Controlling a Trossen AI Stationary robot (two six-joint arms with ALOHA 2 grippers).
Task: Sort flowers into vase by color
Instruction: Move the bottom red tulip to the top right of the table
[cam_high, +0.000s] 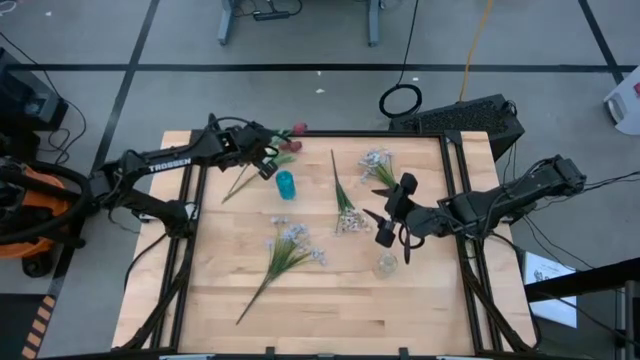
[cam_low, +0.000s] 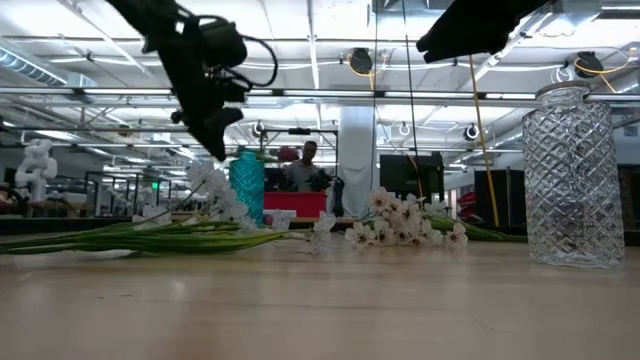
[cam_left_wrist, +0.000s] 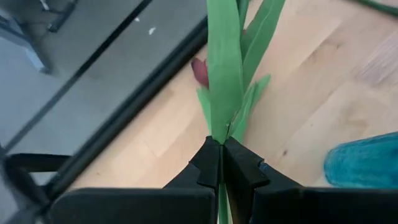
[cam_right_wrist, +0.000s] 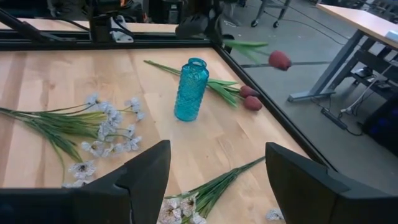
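The fingers (cam_left_wrist: 214, 165) of the left gripper (cam_left_wrist: 221, 163) are pinched tight on the green stem of a red tulip stem (cam_left_wrist: 225, 68), whose dark bud shows beyond the leaves in the left wrist view, held over the table's far edge with the blue vase (cam_left_wrist: 367, 163) just beside. From the high view, the left gripper (cam_high: 268, 160) hangs just beside the blue vase (cam_high: 286, 184) with the held stem's bud (cam_high: 298, 129) out past the far rim; another red stem (cam_high: 245, 178) lies on the wooden table (cam_high: 330, 290) next to the vase, white blossom sprays (cam_high: 288, 245) lie mid-table, and the right gripper (cam_high: 392, 222) waits above a clear glass vase (cam_high: 386, 265). The low view shows that clear vase (cam_low: 572, 175) standing upright. In the right wrist view the right fingers (cam_right_wrist: 146, 171) stand well apart, holding nothing. The stem looks light and springy, its leaves soft; a grip low on the bare stem seems best, and the narrow vase neck probably calls for feeding the stem end in upright.
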